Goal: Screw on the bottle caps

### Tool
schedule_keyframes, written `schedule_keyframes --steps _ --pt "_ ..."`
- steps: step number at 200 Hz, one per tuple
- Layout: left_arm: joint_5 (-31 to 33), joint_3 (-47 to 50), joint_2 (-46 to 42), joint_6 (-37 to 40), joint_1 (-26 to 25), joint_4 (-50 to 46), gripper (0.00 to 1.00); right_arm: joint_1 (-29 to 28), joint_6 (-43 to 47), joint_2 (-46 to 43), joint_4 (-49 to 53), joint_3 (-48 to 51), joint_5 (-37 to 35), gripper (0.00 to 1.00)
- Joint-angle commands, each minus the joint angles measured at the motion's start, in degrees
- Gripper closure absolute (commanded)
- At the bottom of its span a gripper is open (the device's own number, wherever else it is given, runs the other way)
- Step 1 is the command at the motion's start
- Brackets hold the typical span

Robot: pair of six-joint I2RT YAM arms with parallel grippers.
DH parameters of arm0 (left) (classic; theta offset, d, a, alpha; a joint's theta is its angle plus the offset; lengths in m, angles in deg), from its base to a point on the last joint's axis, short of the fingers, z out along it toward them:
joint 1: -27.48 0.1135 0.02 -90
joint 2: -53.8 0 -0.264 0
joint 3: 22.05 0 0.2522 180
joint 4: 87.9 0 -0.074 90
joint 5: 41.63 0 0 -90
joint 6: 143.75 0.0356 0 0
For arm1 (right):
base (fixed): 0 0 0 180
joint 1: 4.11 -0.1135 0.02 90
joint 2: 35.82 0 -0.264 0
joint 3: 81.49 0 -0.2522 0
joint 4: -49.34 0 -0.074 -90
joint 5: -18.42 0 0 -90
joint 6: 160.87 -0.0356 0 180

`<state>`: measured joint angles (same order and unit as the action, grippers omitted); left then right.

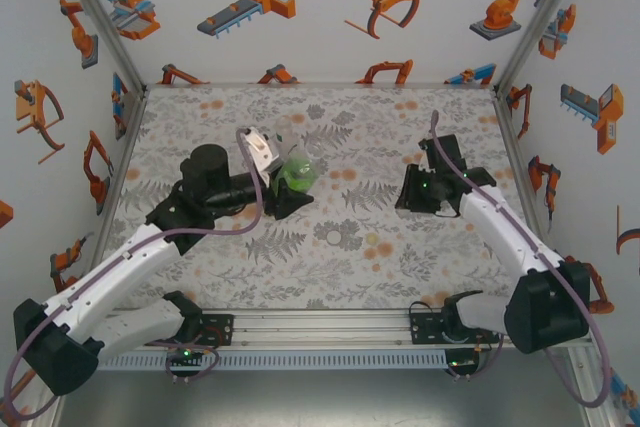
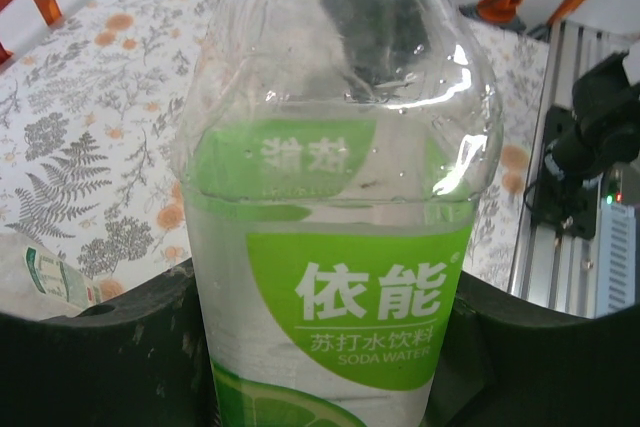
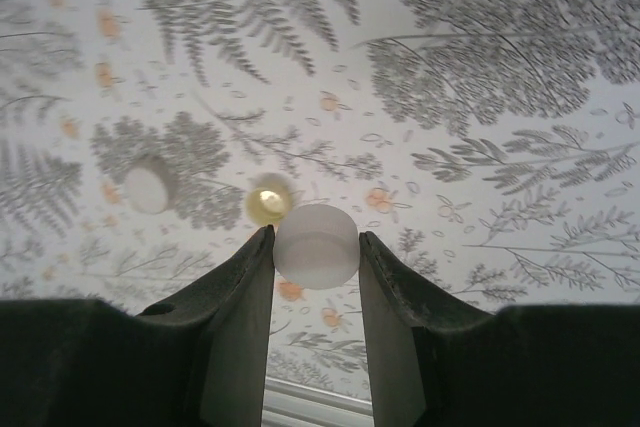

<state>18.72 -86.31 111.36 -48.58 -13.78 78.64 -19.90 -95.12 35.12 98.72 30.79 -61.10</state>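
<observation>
Green bottle (image 2: pixel 330 277) is clamped between the L fingers (image 2: pixel 100 357) over the mid-counter (image 1: pixel 440 267). Its long axis runs away from the L wrist cam, neck at the near end; can't tell if the mouth is bare. R fingers (image 3: pixel 235 297) are nearly closed, pinching a white cap (image 3: pixel 316 245) by its rim above the counter. A yellow cap (image 3: pixel 268 204) and a 2nd white cap (image 3: pixel 150 187) lie loose below. The bottle is well to the left of the R fingers, so the cap likely has to go across to the neck.

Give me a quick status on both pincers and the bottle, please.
Left pincer shut on green bottle. Right pincer shut on white cap. Yellow cap loose on table.
</observation>
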Motion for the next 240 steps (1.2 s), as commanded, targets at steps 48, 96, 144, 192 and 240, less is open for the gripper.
schedule_keyframes --steps 48,96,144,192,240 --pt "-5.77 -4.37 1.48 14.04 -4.07 -14.27 0.97 -8.36 8.85 -8.95 -6.05 -5.38 11.80 0.84" --pt "-6.73 -3.22 0.39 15.48 -5.07 -15.66 0.97 -11.45 19.39 -14.74 -11.39 -5.26 21.34 0.89" --pt "-6.30 -1.71 -0.95 16.75 -5.87 -16.21 1.00 -12.13 27.66 -19.93 -16.93 -3.80 34.41 0.90" --pt "-5.15 -3.84 0.36 20.04 -6.74 -22.05 1.00 -14.70 35.91 -21.03 -14.58 -5.49 39.34 0.93" --pt "-3.89 -4.67 0.73 21.79 -7.39 -24.89 1.00 -15.90 43.12 -21.71 -10.66 -6.79 42.86 0.96"
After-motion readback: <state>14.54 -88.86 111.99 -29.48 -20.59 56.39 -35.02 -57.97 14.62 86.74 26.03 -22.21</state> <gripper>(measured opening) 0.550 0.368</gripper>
